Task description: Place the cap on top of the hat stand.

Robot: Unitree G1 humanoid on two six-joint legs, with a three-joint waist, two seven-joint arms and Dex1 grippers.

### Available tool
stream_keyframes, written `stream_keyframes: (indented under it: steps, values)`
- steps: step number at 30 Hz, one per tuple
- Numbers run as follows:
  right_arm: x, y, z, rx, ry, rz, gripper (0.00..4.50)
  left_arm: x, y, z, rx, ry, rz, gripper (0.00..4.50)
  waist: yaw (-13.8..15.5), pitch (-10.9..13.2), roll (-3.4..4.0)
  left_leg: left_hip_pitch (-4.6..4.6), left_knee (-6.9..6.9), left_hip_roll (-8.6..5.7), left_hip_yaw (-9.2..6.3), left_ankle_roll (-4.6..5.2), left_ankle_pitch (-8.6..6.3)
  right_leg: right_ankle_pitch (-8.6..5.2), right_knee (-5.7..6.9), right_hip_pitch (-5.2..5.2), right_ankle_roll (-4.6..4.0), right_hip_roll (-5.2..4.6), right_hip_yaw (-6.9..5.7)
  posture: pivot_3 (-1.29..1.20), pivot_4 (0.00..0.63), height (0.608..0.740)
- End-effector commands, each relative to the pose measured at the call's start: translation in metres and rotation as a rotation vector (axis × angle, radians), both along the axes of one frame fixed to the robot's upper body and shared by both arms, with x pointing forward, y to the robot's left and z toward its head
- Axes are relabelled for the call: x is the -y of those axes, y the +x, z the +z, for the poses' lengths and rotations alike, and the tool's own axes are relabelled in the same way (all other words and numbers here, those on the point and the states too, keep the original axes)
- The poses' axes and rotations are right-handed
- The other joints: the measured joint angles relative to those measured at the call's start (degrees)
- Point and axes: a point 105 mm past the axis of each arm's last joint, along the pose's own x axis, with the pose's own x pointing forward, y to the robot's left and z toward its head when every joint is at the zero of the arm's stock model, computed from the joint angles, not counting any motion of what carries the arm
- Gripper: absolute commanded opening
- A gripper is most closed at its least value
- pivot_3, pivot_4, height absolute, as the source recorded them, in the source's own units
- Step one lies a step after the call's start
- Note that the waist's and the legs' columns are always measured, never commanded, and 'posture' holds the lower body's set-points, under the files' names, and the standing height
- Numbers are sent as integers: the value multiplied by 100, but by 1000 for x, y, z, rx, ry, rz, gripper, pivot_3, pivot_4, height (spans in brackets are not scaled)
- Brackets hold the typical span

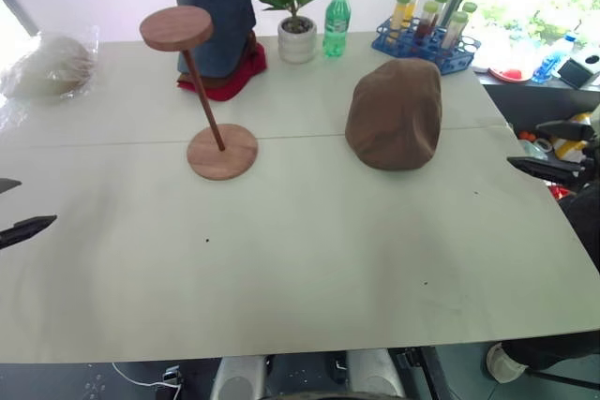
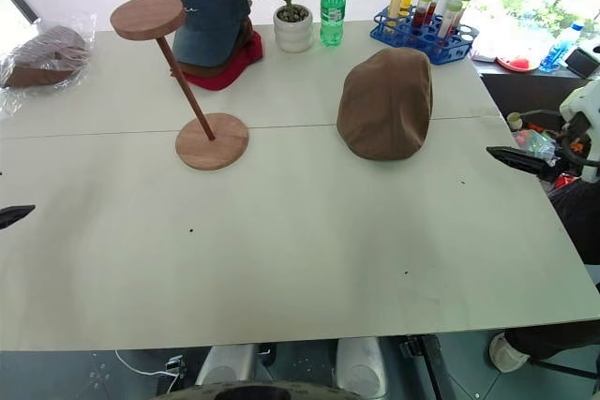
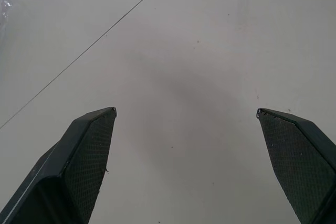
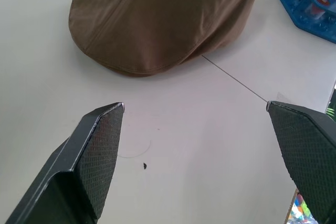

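The cap (image 1: 395,112) lies flat on the table (image 1: 309,250), right of centre, well apart from the stand (image 1: 202,91) to its left, whose top disc is bare. Behind them sit a denim cap (image 1: 217,16) on red cloth, a plant (image 1: 295,7), a green bottle (image 1: 337,21) and a blue tube rack (image 1: 427,39); nothing lies between cap and stand. The right gripper (image 4: 195,109) is spread wide and empty, near the cap. The left gripper (image 3: 186,113) is likewise wide and empty over bare table.

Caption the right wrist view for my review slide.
Open right gripper hovers over the table, facing the brown cap.
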Motion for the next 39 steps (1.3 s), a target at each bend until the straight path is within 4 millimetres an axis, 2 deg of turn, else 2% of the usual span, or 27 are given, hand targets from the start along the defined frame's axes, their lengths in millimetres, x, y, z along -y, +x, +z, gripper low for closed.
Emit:
stream_keyframes:
  steps: [1, 14, 18, 20, 23, 26, 28, 30, 31, 33, 36, 39]
  values:
    - [2, 1, 17, 71, -8, -4, 4448, -1, 4, 14, 31, 23, 1, 4500, -15, 0, 0, 0, 0, 0, 0, 0, 0, 0, 0, 0, 1, 0, 0, 0, 150, 740]
    - [6, 4, 14, 67, 20, -23, 4448, -1, 4, 15, 39, -27, 29, 4500, -63, 0, 0, 8, 7, 0, 8, 2, 1, 11, 11, 2, 11, 4, 10, 0, 150, 740]
    - [7, 6, 15, 74, 3, -21, 4448, 3, 6, 21, 64, -46, 21, 4500, -62, 0, 0, 8, 10, 1, 9, 2, 1, 13, 11, 3, 12, 4, 12, 0, 150, 740]
    - [7, 8, 18, 85, -27, -21, 4448, 16, 11, 34, 99, -86, -17, 4500, -61, 0, -1, 8, 11, 1, 9, 2, 1, 14, 11, 3, 13, 4, 13, 0, 150, 740]
    - [-2, 9, 37, 129, -73, 12, 4448, 54, 16, 72, 157, -221, -151, 4500, -34, 0, -2, 6, 20, 2, 8, 2, 2, 16, 13, 6, 15, 6, 13, 0, 150, 740]
    - [-16, 7, 55, 171, -126, 57, 4448, 90, 11, 98, 145, -297, -305, 4500, -50, 0, -2, 0, 38, 4, 8, 2, 2, 19, 13, 9, 18, 6, 15, 0, 150, 740]
    - [-30, 4, 62, 181, -189, 93, 4448, 116, 6, 113, 118, -335, -426, 4500, -52, 1, 1, 0, 39, 2, 11, 2, 2, 22, 13, 9, 24, 5, 20, 0, 150, 740]
    - [-53, 0, 64, 178, -263, 143, 4448, 144, 1, 125, 82, -361, -558, 4500, -49, 1, 0, 2, 39, 2, 12, 2, 2, 23, 17, 9, 26, 7, 20, 0, 150, 740]
    - [-61, -2, 64, 175, -278, 156, 4448, 151, 0, 128, 69, -369, -590, 4500, -50, 1, 0, 2, 39, 2, 11, 2, 2, 23, 21, 8, 27, 8, 20, 0, 150, 740]
    - [-89, -8, 59, 171, -313, 214, 4448, 171, 0, 127, 27, -369, -680, 4500, -45, -1, 2, 6, 41, 3, 12, 2, 2, 23, 25, 9, 28, 10, 22, 0, 150, 740]
    - [-132, -16, 35, 181, -395, 277, 4448, 197, 1, 113, -60, -316, -821, 4500, -32, -3, 0, 13, 45, 4, 11, 2, 2, 23, 34, 13, 28, 14, 25, 0, 150, 740]
    - [-159, -18, 14, 215, -448, 286, 4448, 212, 8, 103, -106, -298, -888, 4500, -25, -2, -5, 6, 63, 6, 11, 2, 2, 22, 38, 14, 27, 17, 25, 0, 150, 740]
